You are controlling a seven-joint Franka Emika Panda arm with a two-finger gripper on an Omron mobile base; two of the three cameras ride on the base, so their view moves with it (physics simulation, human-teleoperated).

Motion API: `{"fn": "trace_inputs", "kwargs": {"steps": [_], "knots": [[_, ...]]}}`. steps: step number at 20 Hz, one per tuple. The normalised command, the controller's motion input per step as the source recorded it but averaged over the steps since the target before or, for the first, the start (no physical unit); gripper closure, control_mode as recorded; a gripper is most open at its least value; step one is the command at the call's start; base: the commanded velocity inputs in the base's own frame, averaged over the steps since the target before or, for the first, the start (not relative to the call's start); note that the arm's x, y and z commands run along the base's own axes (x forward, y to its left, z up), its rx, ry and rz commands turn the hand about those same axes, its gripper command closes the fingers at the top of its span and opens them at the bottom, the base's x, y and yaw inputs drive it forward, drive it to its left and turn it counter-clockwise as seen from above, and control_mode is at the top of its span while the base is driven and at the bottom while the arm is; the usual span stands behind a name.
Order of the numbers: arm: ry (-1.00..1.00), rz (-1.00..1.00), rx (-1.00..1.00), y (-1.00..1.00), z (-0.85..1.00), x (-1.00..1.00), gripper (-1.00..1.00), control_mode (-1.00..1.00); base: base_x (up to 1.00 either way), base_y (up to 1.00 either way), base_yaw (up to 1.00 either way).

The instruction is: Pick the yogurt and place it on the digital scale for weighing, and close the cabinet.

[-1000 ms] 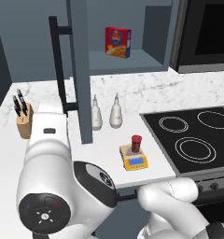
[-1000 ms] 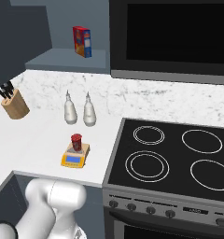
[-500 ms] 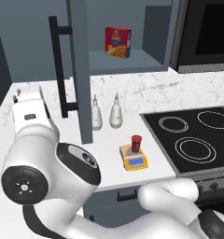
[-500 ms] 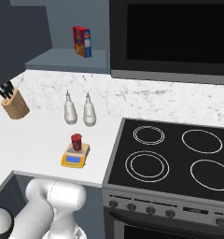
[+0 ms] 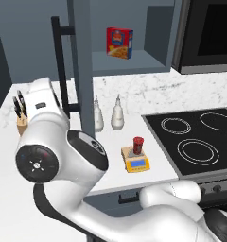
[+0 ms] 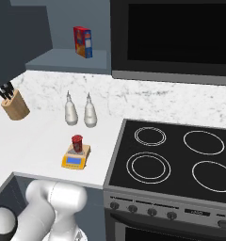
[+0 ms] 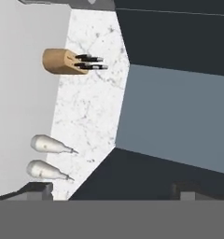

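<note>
Yogurt (image 5: pixel 138 145) on scale (image 5: pixel 136 162); open gripper (image 7: pixel 111 192) near cabinet door (image 5: pixel 80 61).

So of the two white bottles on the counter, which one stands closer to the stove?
The right-hand white bottle in the right base view, a little nearer the stove. The other white bottle stands beside it on the knife block side.
</note>
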Motion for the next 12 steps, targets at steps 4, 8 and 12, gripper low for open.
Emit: {"fn": "trace_inputs", "kwargs": {"steps": [4, 8, 12], "knots": [[-0.11, 0.00, 0.00, -0.55, 0.20, -0.31, -1.00, -1.00, 0.00, 0.00, 0.00], [-0.25, 0.00, 0.00, -0.74, 0.48, -0.54, -1.00, -1.00, 0.00, 0.00, 0.00], [-0.11, 0.00, 0.00, -0.96, 0.37, 0.06, -1.00, -1.00, 0.00, 0.00, 0.00]]}}
